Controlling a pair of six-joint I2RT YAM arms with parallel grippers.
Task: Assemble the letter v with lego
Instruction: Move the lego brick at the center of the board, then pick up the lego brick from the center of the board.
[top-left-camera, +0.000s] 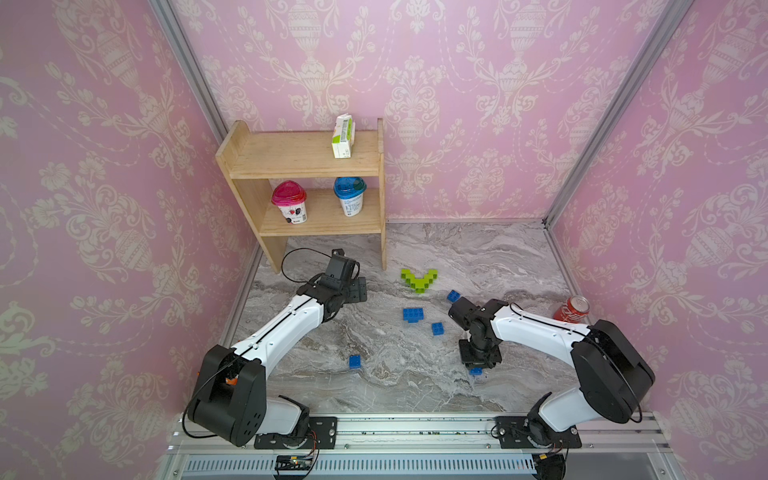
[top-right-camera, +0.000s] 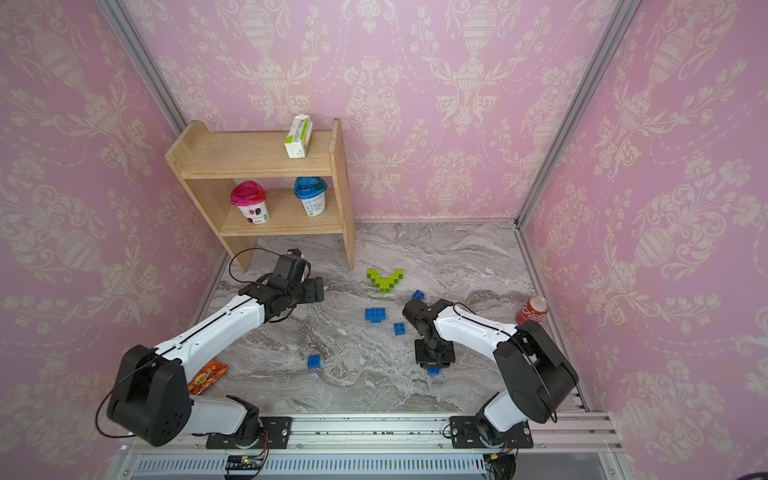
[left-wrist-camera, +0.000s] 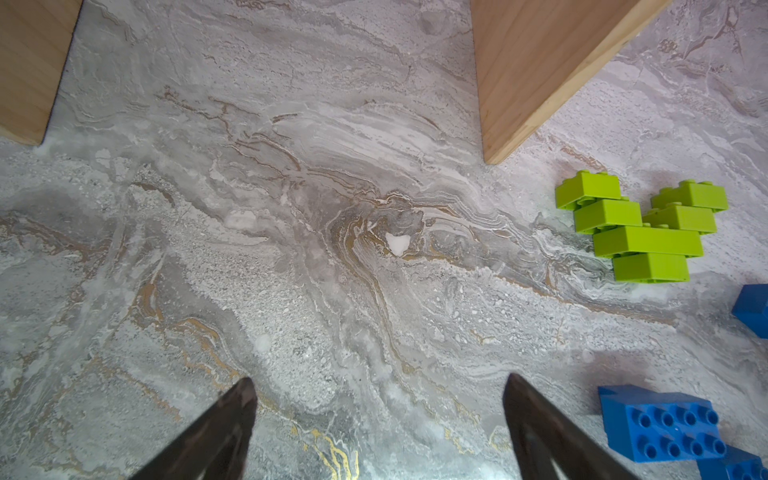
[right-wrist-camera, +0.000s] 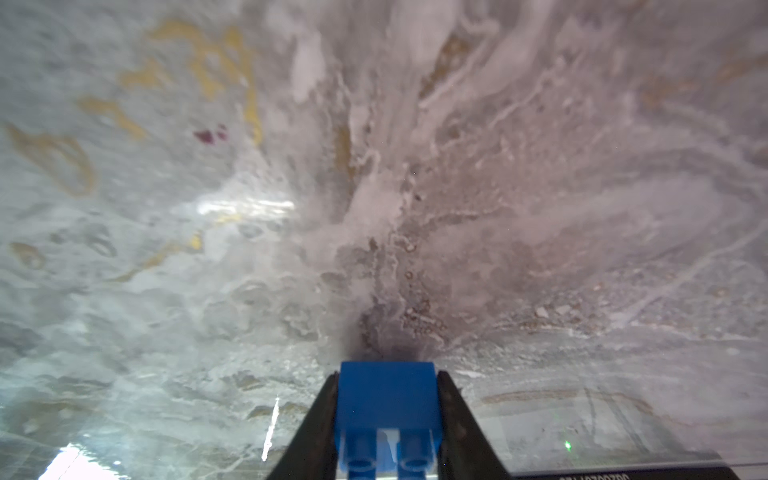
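Left gripper (left-wrist-camera: 379, 378) hangs fingers wide, nothing between them, the green V (left-wrist-camera: 640, 226) off to their side. Right gripper (right-wrist-camera: 387, 374) clamps a small blue brick (right-wrist-camera: 386, 399) between its fingers, down at the table (right-wrist-camera: 540, 208): pickup, I'd say. Studs seem to point back up the fingers; it looks square, no long axis. Next: open, then close again.

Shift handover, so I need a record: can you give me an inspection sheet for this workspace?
Surface: grey marble-patterned tabletop, flat.
Job's things: lime-green lego V assembled; blue lego bricks scattered nearby.
Clutter: red soda can; wooden shelf holding white carton, pink-lidded cup, blue-lidded cup; orange snack packet.
Grippers: left gripper open, empty; right gripper shut on small blue brick.
Cables: black cable looped at left wrist.
Surroundings: pink patterned walls, aluminium frame.
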